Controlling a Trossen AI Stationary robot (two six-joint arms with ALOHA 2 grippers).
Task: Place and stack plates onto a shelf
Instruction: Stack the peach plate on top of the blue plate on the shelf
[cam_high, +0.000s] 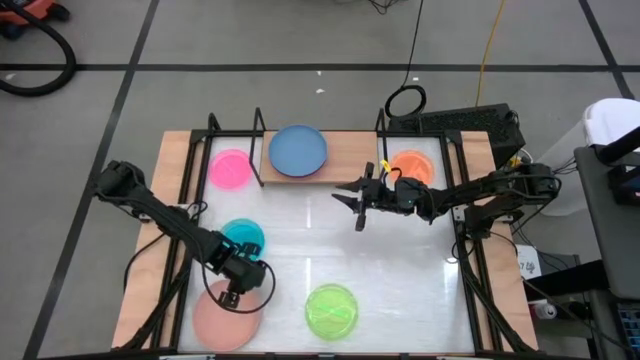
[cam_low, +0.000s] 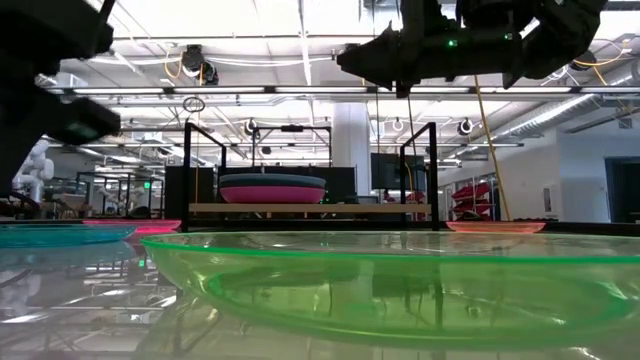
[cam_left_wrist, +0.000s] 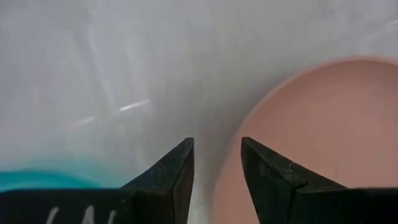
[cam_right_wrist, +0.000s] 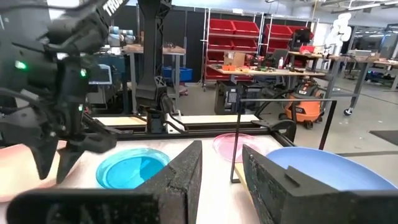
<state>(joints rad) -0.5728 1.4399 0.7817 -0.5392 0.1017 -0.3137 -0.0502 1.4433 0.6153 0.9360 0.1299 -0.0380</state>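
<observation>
While the left gripper (cam_high: 231, 296) hangs low over the salmon-pink plate (cam_high: 222, 316) near the desk's (cam_high: 400, 270) front left corner, its fingers (cam_left_wrist: 177, 168) stand apart with nothing between them, one on either side of that plate's rim where it meets the bare white surface. Just behind that gripper lies the translucent teal plate (cam_high: 245, 235), partly covered by the left arm. The translucent lime green plate (cam_high: 331, 310) sits near the front edge, about midway along it, well apart from the salmon-pink one, with open white surface to its right reaching to the front right corner. The shelf (cam_high: 345, 155) runs along the desk's back edge, its black wire uprights standing at both ends. On its board rests the blue plate (cam_high: 298, 150); the low view shows it lying on top of a magenta plate (cam_low: 272, 193), the pair stacked together. The hot pink plate (cam_high: 230, 168) lies just beside the shelf's left upright, toward the back left corner, and the orange plate (cam_high: 412, 166) lies near the back right corner. The right gripper (cam_high: 355, 205) hovers high above the desk's middle, in front of the shelf, fingers parted and empty. Between the two arms the centre of the desk is bare and reflective.
</observation>
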